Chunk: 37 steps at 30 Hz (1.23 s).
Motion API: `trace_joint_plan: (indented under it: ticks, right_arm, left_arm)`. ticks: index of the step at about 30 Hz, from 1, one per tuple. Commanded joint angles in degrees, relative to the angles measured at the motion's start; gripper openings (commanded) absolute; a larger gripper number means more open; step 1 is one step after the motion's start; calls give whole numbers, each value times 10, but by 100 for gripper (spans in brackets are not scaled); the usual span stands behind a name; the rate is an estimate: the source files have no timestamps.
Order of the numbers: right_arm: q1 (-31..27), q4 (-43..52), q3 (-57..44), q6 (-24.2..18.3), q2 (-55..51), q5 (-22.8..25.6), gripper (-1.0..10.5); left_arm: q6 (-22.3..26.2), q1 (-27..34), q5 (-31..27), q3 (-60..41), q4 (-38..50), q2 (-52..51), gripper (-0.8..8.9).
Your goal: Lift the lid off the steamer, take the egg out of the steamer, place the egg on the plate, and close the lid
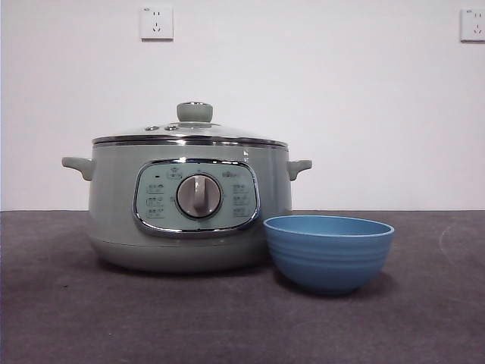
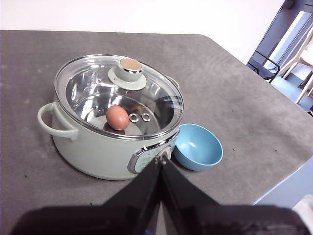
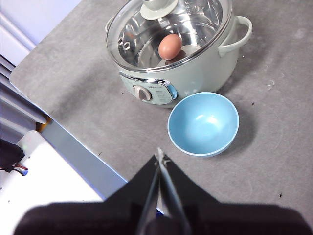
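One steamer [image 1: 189, 205], lid [image 1: 189, 130], egg [image 2: 117, 117], plate [image 1: 328, 252]

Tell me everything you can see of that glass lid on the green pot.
The round, shallow-domed clear glass lid has a steel rim, a pale green knob with a tan top, and two small metal-ringed holes. It sits closed and level on the pale green steamer pot, touching only its rim. A brown egg shows through it.

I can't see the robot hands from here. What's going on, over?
Left gripper and right gripper both shut, holding nothing, back from the steamer. Lid still on, egg inside. Plate empty. Nothing in the way.
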Motion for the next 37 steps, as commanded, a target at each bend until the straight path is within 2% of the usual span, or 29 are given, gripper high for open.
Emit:
trace_joint_plan:
  ticks: [1,3,4,5,6,15,24,30,37]
  right_arm:
    - [1,6,0,-3,-1,0,168]
    - [1,10,0,6,-1,0,390]
    - [1,11,0,10,-1,0,499]
    - [1,11,0,11,-1,1,574]
    - [1,11,0,12,-1,1,603]
    - [1,10,0,16,-1,1,599]
    - [1,11,0,20,-1,1,599]
    - [1,12,0,21,2,1,599]
    - [1,12,0,22,11,1,599]
  left_arm:
    - [2,0,0,0,0,0,196]
    - [2,0,0,0,1,0,445]
    - [2,0,-1,0,1,0,529]
    - [2,0,-1,0,1,0,541]
    - [0,0,-2,0,2,0,539]
    - [-11,0,-2,0,22,21,539]
    - [-26,-14,0,1,114,90,539]
    - [-27,-61,-8,22,179,177,539]
    - [-24,-137,-79,96,244,311,539]
